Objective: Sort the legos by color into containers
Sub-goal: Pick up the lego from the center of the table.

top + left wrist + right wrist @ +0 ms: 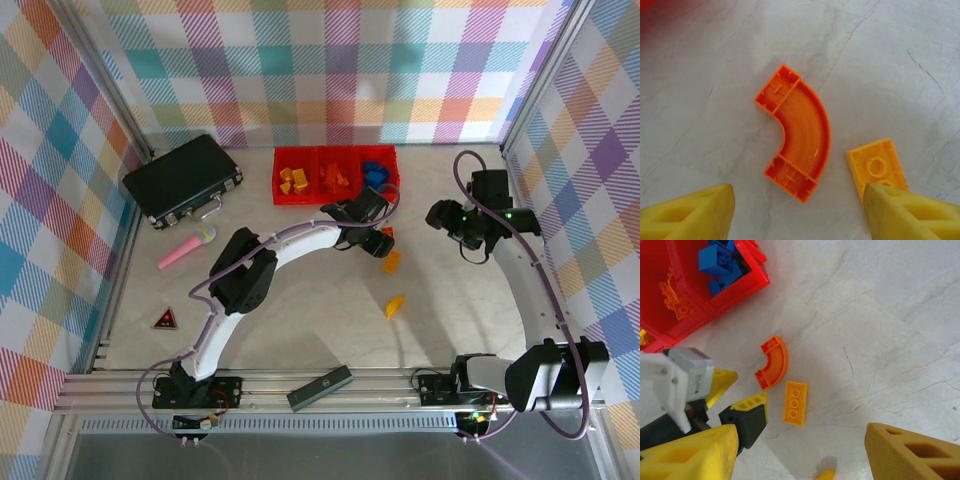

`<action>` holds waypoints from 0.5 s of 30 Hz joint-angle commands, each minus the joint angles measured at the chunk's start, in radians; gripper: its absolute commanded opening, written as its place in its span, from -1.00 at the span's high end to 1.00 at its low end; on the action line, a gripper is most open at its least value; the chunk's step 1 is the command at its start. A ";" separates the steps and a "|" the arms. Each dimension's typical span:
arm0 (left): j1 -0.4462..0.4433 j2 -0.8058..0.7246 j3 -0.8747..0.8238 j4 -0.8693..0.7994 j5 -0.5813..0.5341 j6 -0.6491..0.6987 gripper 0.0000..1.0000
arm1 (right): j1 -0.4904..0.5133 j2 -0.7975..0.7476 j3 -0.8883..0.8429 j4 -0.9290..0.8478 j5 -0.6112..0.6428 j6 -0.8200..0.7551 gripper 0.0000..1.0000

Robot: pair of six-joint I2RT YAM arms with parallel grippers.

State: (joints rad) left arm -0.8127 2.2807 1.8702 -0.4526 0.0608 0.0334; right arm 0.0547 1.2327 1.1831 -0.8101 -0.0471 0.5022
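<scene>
Red plastic bins [330, 199], three joined in a row, sit at the far edge of the pale marbled worktop [300, 320] in the top view. Yellow bricks [292, 181] fill the left compartment, orange bricks [335, 178] the middle and blue bricks [375, 172] the right. Just in front of them the left gripper [375, 240] hangs beside an orange curved brick [386, 232]. A yellow plate brick [391, 262] and a yellow wedge [395, 305] lie nearer the near edge, both slanted. The right gripper [450, 220] hangs toward the right edge.

From the left wrist, the curved brick lies hollow side up, its arc bulging rightward. The plate lies near its lower end, not touching. The yellow fingers [700, 212] stand well apart with nothing between them.

From the right wrist, the plate shows three hollow tubes in a line, its long axis almost upright in the frame. This gripper's own fingers [912, 452] are spread wide and hold nothing.
</scene>
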 commanded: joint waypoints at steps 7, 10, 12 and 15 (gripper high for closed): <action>0.038 0.163 0.279 -0.246 0.154 0.174 -0.32 | -0.023 -0.019 -0.014 -0.007 -0.032 -0.028 -0.36; 0.037 0.209 0.343 -0.305 0.181 0.195 -0.28 | -0.023 -0.014 -0.013 -0.005 -0.028 -0.030 -0.36; 0.035 0.225 0.354 -0.312 0.169 0.202 -0.28 | -0.023 -0.011 -0.014 -0.005 -0.031 -0.029 -0.37; 0.036 0.246 0.376 -0.331 0.166 0.211 -0.28 | -0.025 -0.010 -0.017 0.001 -0.036 -0.030 -0.37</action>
State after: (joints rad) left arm -0.7712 2.4989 2.2082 -0.7063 0.2020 0.2050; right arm 0.0383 1.2297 1.1763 -0.8097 -0.0654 0.4850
